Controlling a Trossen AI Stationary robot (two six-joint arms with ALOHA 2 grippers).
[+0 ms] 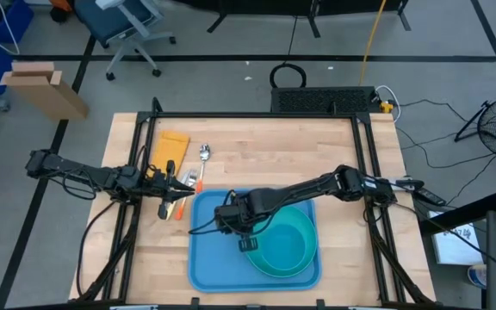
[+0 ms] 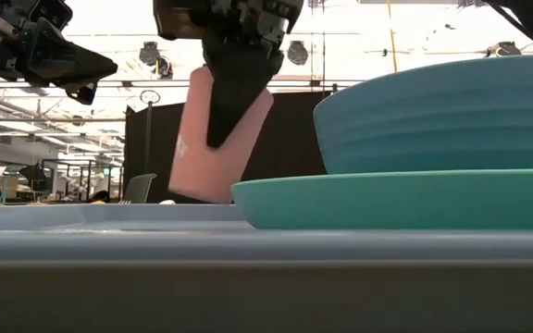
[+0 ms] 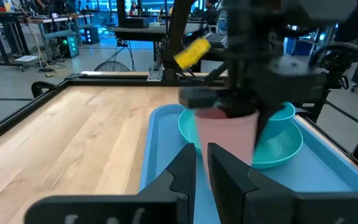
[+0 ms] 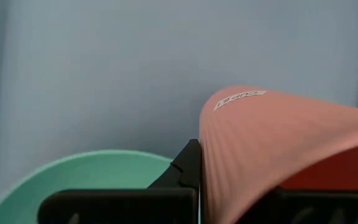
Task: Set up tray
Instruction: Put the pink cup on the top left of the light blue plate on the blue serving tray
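The big blue tray (image 1: 207, 258) lies on the wooden table's near half. On its right part sits a turquoise plate (image 1: 263, 261) with a blue bowl (image 2: 442, 120) on it. My right gripper (image 1: 235, 222) reaches in from the right, over the tray's middle, and is shut on a pink ribbed cup (image 2: 218, 148). The cup stands tilted just left of the plate (image 2: 396, 199). From above the gripper hides the cup. My left gripper (image 1: 185, 184) hovers slightly open at the tray's far left corner, pointing toward the cup (image 3: 229, 134). My right gripper holds the pink cup by its upper wall near the rim (image 4: 213, 155), coming from above and pointing down. One finger (image 2: 234, 92) lies on the outside of the wall; the cup hides the other. The cup hangs tilted, its base (image 2: 202, 192) close over the tray floor; whether it touches, I cannot tell.
Left of the tray's far edge lie a metal spoon (image 1: 204, 153), an orange-yellow cloth (image 1: 173, 146) and orange utensils (image 1: 177, 207) under my left arm. Bare wood shows on the table's far half. Black frame rails (image 1: 364, 155) run along the table's sides.
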